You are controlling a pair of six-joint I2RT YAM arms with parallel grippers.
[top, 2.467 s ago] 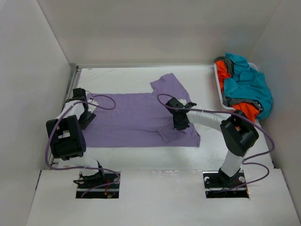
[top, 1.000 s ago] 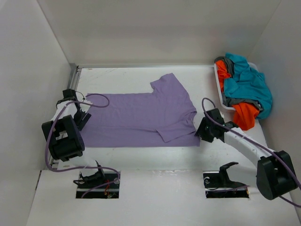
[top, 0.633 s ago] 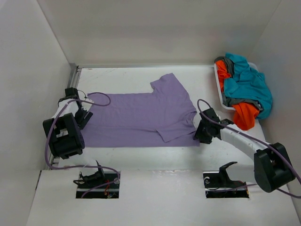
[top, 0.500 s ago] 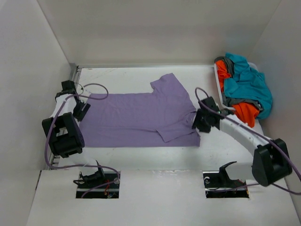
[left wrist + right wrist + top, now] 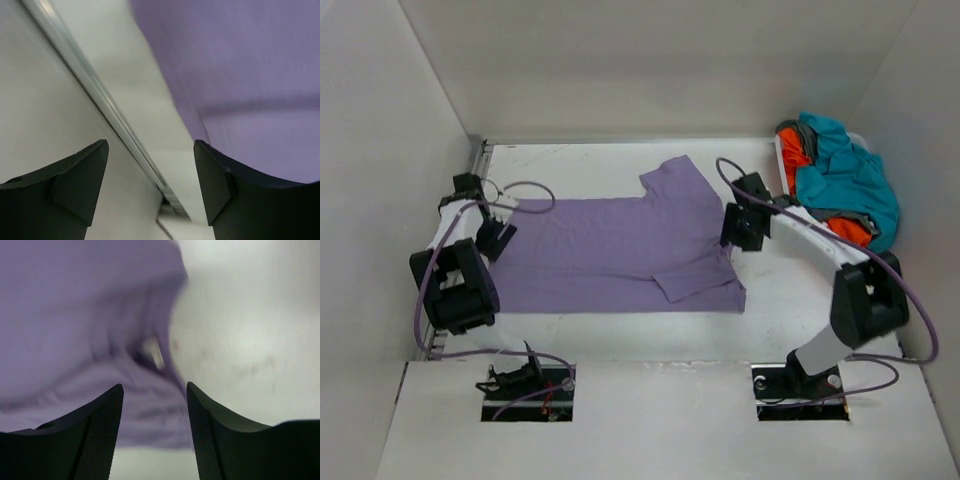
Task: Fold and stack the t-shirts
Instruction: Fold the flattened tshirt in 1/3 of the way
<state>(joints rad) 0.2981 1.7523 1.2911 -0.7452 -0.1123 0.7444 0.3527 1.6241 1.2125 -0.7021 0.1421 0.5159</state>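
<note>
A lavender t-shirt (image 5: pixel 610 250) lies spread flat across the middle of the table, one sleeve pointing to the back. My left gripper (image 5: pixel 492 238) hovers at its left hem, open, with bare table and the shirt's edge (image 5: pixel 240 75) under it; the left gripper (image 5: pixel 152 167) holds nothing. My right gripper (image 5: pixel 735 228) is at the shirt's right edge, by the collar. In the right wrist view the right gripper (image 5: pixel 152 407) is open above the blurred collar and label (image 5: pixel 150 352). Teal (image 5: pixel 850 175), orange (image 5: pixel 850 232) and dark grey (image 5: pixel 825 214) t-shirts are heaped at the back right.
The heap sits in a white basket (image 5: pixel 783 170) against the right wall. White walls close in the left, back and right sides. A metal rail (image 5: pixel 100 95) runs along the foot of the left wall, close to my left gripper.
My right arm has swung from the shirt's near right corner back to its collar edge, its jaws opening from shut to about half open. My left gripper has shifted slightly toward the back.
</note>
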